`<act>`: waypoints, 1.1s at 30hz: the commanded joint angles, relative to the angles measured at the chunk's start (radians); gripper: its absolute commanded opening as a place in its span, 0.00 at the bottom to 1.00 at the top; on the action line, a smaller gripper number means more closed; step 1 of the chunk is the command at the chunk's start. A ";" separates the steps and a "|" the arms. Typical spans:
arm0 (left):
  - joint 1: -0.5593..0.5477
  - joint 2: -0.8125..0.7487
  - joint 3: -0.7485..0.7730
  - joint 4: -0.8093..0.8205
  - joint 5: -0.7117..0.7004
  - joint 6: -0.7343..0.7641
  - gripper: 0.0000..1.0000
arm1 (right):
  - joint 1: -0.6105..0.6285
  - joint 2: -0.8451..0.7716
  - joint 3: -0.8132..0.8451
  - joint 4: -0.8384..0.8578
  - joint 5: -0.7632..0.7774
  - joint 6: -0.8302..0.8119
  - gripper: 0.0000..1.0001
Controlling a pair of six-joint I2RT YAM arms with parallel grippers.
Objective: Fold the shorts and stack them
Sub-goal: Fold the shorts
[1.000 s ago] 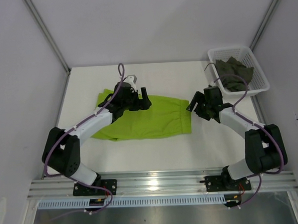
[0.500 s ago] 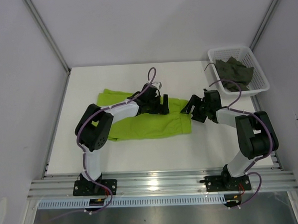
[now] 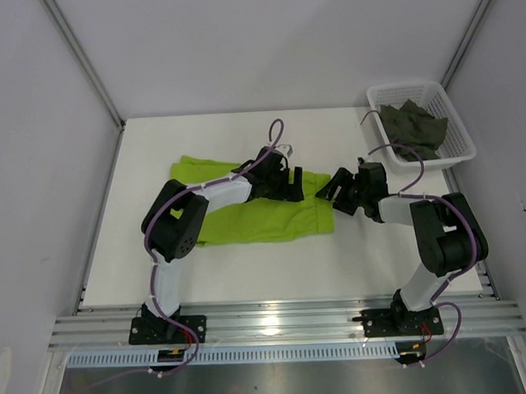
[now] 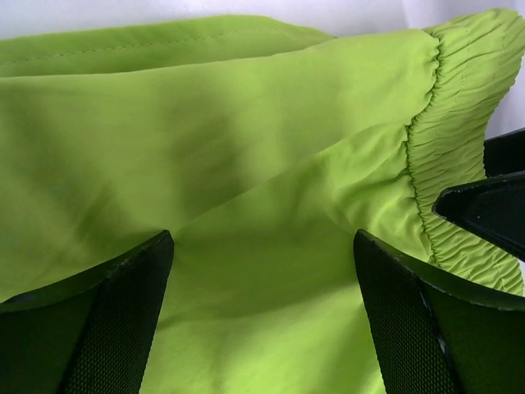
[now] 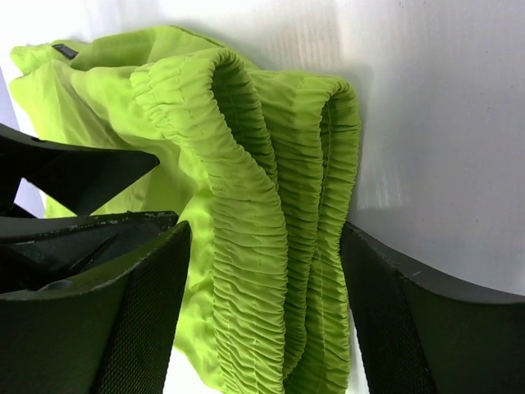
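Note:
The lime green shorts (image 3: pixel 247 220) lie flat across the middle of the table, with the gathered waistband at their right end. My left gripper (image 3: pixel 291 185) is open just above the cloth near the waistband; green fabric (image 4: pixel 246 164) spans the gap between its fingers (image 4: pixel 123 320). My right gripper (image 3: pixel 326 189) is open at the waistband's edge. The bunched elastic (image 5: pixel 271 246) sits between its fingers (image 5: pixel 139 320), unclamped. The two grippers are close together, and each shows in the other's wrist view. The dark olive-grey shorts (image 3: pixel 412 126) lie crumpled in the basket.
The white mesh basket (image 3: pixel 404 85) stands at the back right corner of the table. White walls close in the left, back and right sides. A metal rail (image 3: pixel 278 320) with both arm bases runs along the near edge.
My left gripper has swung right across the green shorts to the waistband end. My right gripper has moved left up to the waistband. The shorts' right edge has shifted slightly.

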 commanded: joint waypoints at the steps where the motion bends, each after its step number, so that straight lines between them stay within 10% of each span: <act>1: -0.013 0.017 0.023 -0.047 0.005 0.036 0.92 | 0.014 0.026 -0.057 -0.081 -0.002 0.008 0.73; 33: -0.071 -0.009 -0.038 -0.065 0.005 0.115 0.91 | -0.037 0.023 -0.202 0.162 -0.182 0.150 0.55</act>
